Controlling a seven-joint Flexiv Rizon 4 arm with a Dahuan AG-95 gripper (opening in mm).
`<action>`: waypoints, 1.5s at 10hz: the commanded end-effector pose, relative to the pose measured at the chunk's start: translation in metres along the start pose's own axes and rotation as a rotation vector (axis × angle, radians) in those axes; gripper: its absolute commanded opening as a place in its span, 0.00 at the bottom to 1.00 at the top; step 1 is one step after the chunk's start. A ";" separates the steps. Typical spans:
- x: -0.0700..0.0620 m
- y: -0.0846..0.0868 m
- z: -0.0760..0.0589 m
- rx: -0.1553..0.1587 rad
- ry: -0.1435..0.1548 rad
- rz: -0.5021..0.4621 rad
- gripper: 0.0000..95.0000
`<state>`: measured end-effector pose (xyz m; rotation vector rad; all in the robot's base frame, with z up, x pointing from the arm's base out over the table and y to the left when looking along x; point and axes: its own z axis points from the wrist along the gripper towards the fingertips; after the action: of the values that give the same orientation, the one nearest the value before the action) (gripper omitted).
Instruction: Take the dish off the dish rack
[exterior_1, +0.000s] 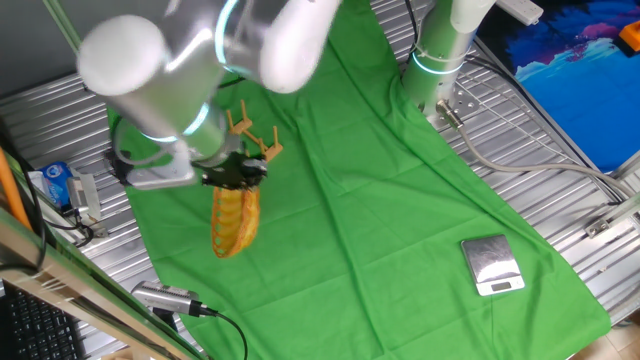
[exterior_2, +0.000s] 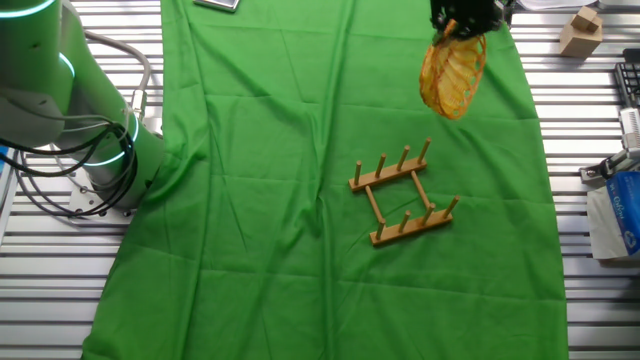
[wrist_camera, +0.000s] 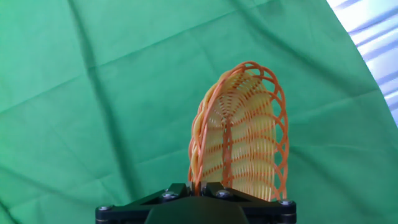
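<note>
So the gripper (exterior_1: 236, 176) is clamped on the top rim of the woven wicker dish (exterior_1: 235, 219), which hangs on edge in the air over the green cloth (exterior_1: 380, 210). The wooden dish rack (exterior_2: 403, 193) sits empty on the cloth, well apart from the dish. There's a silver scale (exterior_1: 492, 265) near the cloth's far corner.

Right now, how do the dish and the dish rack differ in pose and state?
The dish hangs on edge from the gripper, off the cloth; the dish rack stands free on the green cloth, its pegs up and slots bare. The dish is yellow-orange open weave; the rack is plain light-brown wood. The dish sits apart from the rack, toward the cloth's edge. Both are over the cloth.
</note>
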<state>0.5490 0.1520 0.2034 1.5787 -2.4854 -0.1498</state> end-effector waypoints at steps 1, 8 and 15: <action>-0.005 0.027 0.014 0.039 -0.021 0.036 0.00; -0.010 0.026 0.015 0.036 -0.032 0.057 0.00; -0.010 0.026 0.015 0.000 -0.033 0.004 0.00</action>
<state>0.5269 0.1713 0.1932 1.4850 -2.5775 -0.1990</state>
